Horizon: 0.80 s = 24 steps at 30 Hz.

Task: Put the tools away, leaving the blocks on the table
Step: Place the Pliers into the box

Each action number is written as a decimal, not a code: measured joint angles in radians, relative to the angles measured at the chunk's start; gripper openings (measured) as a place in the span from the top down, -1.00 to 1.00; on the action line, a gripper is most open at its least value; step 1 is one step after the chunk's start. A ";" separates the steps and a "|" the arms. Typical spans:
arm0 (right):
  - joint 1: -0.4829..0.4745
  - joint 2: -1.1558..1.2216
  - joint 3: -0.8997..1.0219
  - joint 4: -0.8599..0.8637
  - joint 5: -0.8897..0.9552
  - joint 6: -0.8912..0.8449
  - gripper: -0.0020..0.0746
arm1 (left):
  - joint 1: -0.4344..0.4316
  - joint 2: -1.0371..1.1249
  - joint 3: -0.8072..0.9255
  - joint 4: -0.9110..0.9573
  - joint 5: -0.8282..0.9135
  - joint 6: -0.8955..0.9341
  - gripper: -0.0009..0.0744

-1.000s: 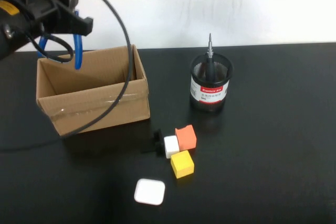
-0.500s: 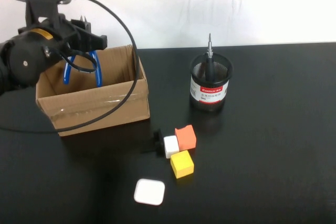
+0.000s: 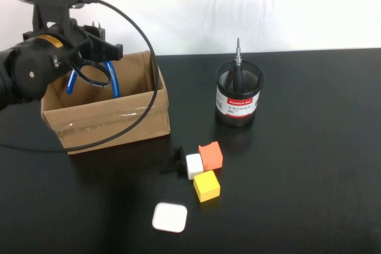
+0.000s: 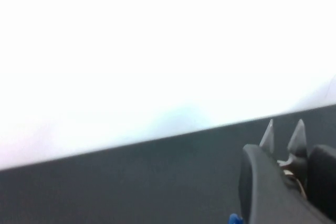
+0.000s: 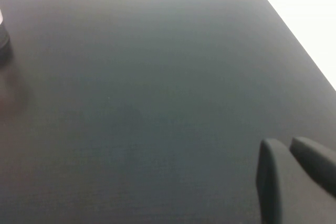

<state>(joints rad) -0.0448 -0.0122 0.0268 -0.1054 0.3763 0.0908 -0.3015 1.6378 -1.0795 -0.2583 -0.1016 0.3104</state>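
L hand (image 3: 98, 43) w/ pliers (image 3: 110, 78) over box (image 3: 107, 117); R hand (image 5: 294, 169) wrist-only.

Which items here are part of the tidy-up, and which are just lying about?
Part of the job:
- pliers, blue handles hanging from the left claw over the cardboard box
- screwdriver in the mesh cup
- orange block, yellow block, white block

Lying about:
- white case

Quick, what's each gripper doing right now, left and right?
Left gripper: over the cardboard box, holding the blue-handled pliers by the metal end.
Right gripper: shut, empty, low over bare table.
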 joint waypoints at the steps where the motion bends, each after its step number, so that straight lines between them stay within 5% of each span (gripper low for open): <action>1: 0.000 0.000 0.000 0.000 0.000 0.000 0.97 | 0.000 0.000 0.000 0.001 0.004 0.000 0.59; 16: 0.000 0.000 0.000 0.000 0.000 0.000 0.97 | 0.000 -0.047 0.000 0.002 0.094 0.000 0.53; 24: 0.000 0.000 0.000 0.000 0.001 0.000 0.97 | 0.000 -0.192 0.000 0.017 0.361 0.059 0.72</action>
<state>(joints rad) -0.0448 -0.0122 0.0268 -0.1054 0.3770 0.0908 -0.3015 1.4454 -1.0795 -0.2414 0.2594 0.3698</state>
